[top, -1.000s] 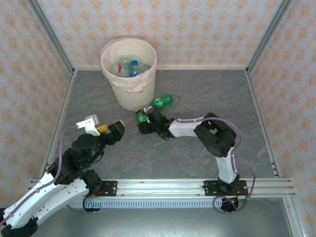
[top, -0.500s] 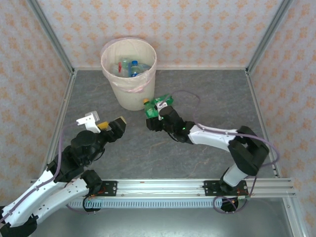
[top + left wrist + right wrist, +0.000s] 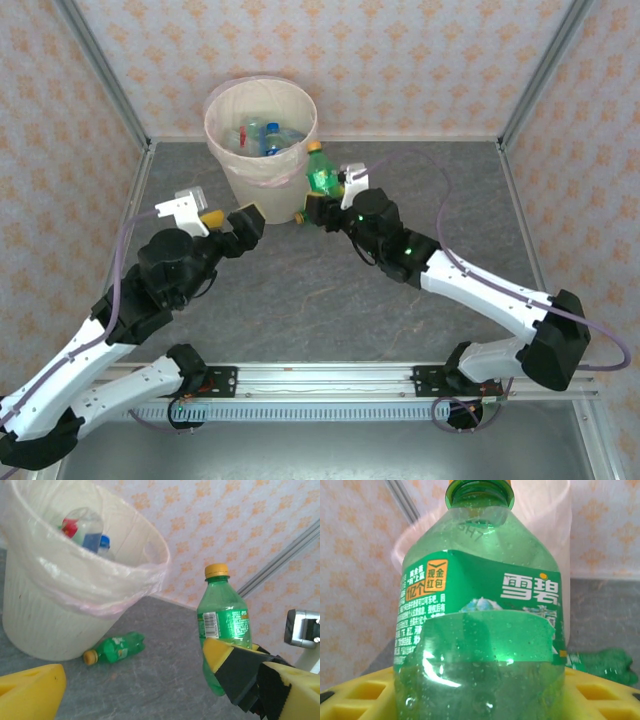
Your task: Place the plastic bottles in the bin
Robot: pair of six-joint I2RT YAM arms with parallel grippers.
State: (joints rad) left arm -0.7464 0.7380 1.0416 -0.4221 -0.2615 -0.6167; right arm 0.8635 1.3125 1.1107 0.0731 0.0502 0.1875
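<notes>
My right gripper (image 3: 326, 196) is shut on a green plastic bottle (image 3: 321, 179) with a yellow cap, held upright in the air just right of the bin (image 3: 232, 180). The same bottle (image 3: 480, 630) sits between the yellow pads (image 3: 355, 700) in the right wrist view. A second green bottle (image 3: 114, 648) lies on the floor by the bin's base, cap toward the bin. Several bottles (image 3: 262, 136) lie inside the cream bin (image 3: 45, 625) with its pinkish liner. My left gripper (image 3: 228, 222) stands open left of the bin, nothing between its fingers (image 3: 30, 692).
Patterned walls and metal corner posts (image 3: 105, 80) enclose the grey floor (image 3: 330, 300). The bin stands at the back, close to the rear wall. The arm bases are bolted to a rail (image 3: 330, 378) along the near edge.
My right arm has lifted the green bottle off the floor and carried it up and back toward the bin's rim. The left arm has edged forward a little, still open.
</notes>
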